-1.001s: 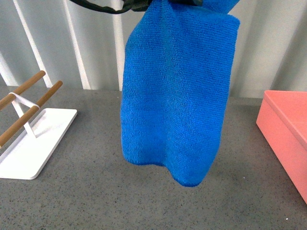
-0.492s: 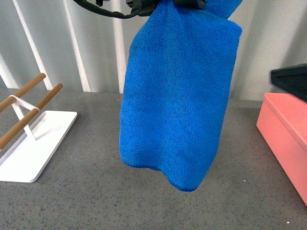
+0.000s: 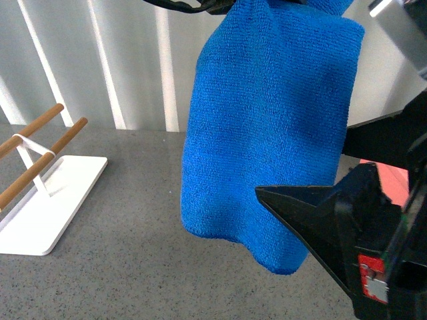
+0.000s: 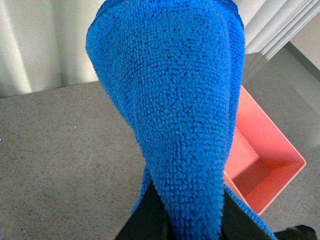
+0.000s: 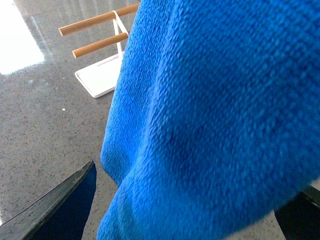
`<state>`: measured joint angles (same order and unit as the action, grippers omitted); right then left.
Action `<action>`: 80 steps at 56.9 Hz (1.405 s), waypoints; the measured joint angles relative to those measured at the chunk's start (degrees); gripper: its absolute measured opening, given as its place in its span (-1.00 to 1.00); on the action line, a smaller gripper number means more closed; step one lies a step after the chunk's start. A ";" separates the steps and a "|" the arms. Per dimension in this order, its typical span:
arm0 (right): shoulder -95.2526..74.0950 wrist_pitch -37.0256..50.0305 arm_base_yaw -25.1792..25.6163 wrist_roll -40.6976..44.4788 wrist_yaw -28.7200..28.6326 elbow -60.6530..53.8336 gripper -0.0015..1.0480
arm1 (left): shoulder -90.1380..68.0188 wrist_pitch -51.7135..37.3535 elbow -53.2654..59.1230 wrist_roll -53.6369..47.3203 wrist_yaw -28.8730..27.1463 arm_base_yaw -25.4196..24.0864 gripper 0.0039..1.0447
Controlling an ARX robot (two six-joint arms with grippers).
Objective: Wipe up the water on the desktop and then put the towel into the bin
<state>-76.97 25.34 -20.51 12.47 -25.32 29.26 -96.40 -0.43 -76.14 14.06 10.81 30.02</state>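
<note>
The blue towel [image 3: 267,127] hangs lengthwise above the dark speckled desktop [image 3: 120,267], its lower edge off the surface. My left gripper [image 4: 192,220] is shut on the towel's top, with the cloth bunched between its dark fingers [image 4: 150,217]. The salmon-pink bin [image 4: 260,150] stands on the desktop to the right of the towel, and only a sliver of the bin [image 3: 393,183] shows in the front view. My right gripper [image 3: 303,163] is open close to the towel's lower right part. In the right wrist view the towel [image 5: 215,120] fills the space between the spread fingers [image 5: 65,205].
A flat white tray [image 3: 40,213] with two wooden rods [image 3: 47,150] stands on the desktop at the left, also seen as the tray [image 5: 100,80] in the right wrist view. A pale ribbed wall [image 3: 100,60] runs behind the desktop.
The towel has swung to the right with the left gripper. The right gripper has come in from the right and now covers most of the bin in the front view.
</note>
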 joint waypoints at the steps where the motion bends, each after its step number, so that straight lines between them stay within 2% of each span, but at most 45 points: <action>1: -0.31 0.13 0.00 0.02 -0.04 0.22 0.87 | 0.02 0.04 -0.02 0.00 0.07 0.02 -0.86; 9: -3.37 0.70 -0.20 0.63 0.85 3.54 0.84 | 0.42 0.28 -0.07 0.02 0.17 0.04 -0.86; 21: -4.17 1.99 -0.92 0.81 1.79 4.74 0.28 | 0.59 0.42 -0.07 0.04 0.33 -0.61 -0.86; 25: -4.24 2.99 -0.90 0.57 1.84 4.74 -0.03 | 0.76 0.42 -0.07 0.07 0.37 -0.85 -0.86; 45: -4.24 3.78 0.17 -0.37 1.86 4.74 -0.94 | 1.40 0.42 -0.04 0.20 0.98 -1.36 -0.86; 62: -2.12 3.08 2.29 -1.49 1.62 4.92 -0.93 | 2.43 0.57 1.27 0.22 1.73 -3.04 -0.86; 68: -1.11 2.03 3.82 -2.25 1.66 5.99 -0.93 | 3.04 0.83 2.54 0.31 2.75 -5.05 -0.42; 74: -0.35 1.05 5.05 -2.93 1.64 6.71 -0.93 | 3.56 0.81 3.80 0.28 3.54 -7.23 -0.14; 80: 0.79 -0.61 6.73 -4.79 0.39 7.78 -0.93 | 5.22 0.70 7.23 -0.09 5.92 -12.13 0.27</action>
<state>-76.18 24.73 -13.78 7.68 -24.93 37.04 -91.18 0.27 -68.90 13.98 16.73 17.89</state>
